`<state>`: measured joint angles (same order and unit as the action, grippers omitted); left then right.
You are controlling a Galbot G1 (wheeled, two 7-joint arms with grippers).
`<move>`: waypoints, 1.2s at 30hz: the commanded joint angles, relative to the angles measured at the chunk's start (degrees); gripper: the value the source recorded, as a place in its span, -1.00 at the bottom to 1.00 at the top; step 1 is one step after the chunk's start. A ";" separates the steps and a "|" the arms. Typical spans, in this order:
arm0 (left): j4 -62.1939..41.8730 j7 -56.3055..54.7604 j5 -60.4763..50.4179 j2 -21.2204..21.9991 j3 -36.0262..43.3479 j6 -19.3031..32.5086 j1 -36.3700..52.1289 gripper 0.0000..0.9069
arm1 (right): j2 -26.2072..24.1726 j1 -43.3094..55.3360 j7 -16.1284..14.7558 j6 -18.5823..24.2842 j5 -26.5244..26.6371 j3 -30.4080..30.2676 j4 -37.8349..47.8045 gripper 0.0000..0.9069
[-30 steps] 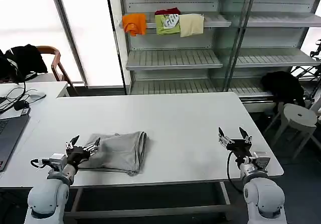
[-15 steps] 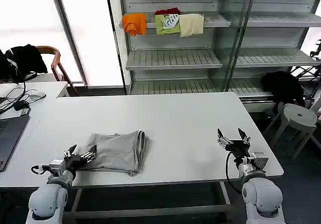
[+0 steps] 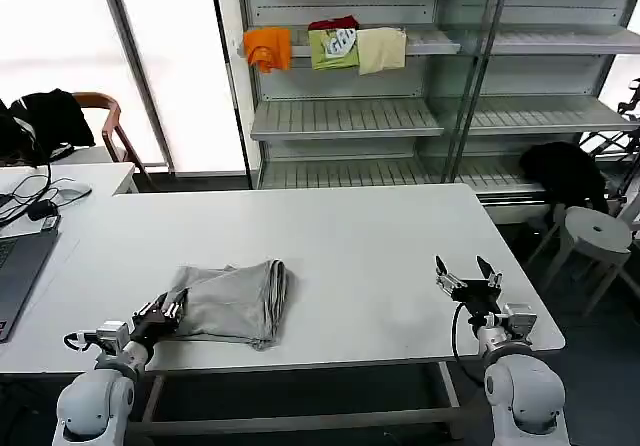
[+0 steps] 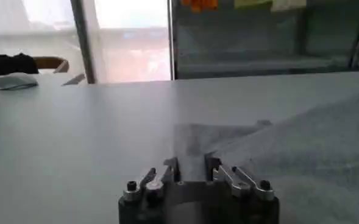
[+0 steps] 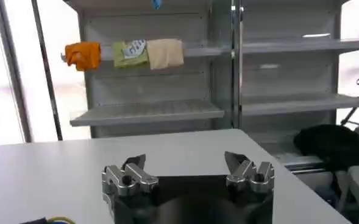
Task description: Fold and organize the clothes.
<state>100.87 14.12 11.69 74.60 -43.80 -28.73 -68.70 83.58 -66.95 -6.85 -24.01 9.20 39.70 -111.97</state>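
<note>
Currently: white tabletop [image 3: 380,256], grey T-shirt [image 3: 232,301] folded near its front-left edge. Left gripper [image 3: 160,313] at the shirt's left edge, fingers nearly closed, cloth held. Right gripper [image 3: 466,278] wide open, empty, front-right.

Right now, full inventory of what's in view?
T-shirt: one, light grey, folded on the table's front left.
Table: one, white, in front of the robot.
Folded garments: four, orange, red, green, cream, on an upper shelf behind.
Shelving: grey metal racks along the back wall.
Laptop: one, dark, on a side desk at far left.
Chair: one, wooden, with a black garment over it.
Stool: one, white, at right.
Left pincer: shut on the T-shirt's near edge.
Right pincer: open above the table's right front corner.
</note>
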 commanded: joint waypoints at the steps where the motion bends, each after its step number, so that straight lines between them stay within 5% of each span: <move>1: -0.35 0.83 5.65 0.39 -0.12 -2.17 0.04 -0.96 | -0.08 -0.02 0.05 0.00 0.11 0.14 -0.13 1.00; 9: 2.46 0.38 0.02 -2.34 -4.80 3.67 0.52 -0.98 | -0.80 -0.11 0.08 0.01 0.68 0.62 -0.11 1.00; 18: 1.30 4.57 -12.03 -18.46 -16.05 7.90 4.26 -0.98 | -0.80 0.38 0.06 0.54 1.10 0.25 1.11 1.00; 27: 0.59 7.47 -16.92 -27.49 -17.17 7.87 10.73 -0.98 | -0.57 0.66 0.03 1.26 1.12 -0.34 2.07 1.00; 32: 2.92 8.13 -18.42 -28.14 -15.44 7.07 12.61 -0.96 | -1.02 -0.01 -0.03 1.58 1.71 0.36 2.17 1.00; 36: 7.58 8.60 -24.40 -22.72 -12.83 9.31 8.90 -0.96 | -1.16 -0.96 -0.09 2.18 2.16 1.05 2.29 1.00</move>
<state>102.67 20.97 -2.91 52.54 -57.72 -22.18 -59.86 82.44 -67.13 -6.91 -22.29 11.03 40.23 -109.87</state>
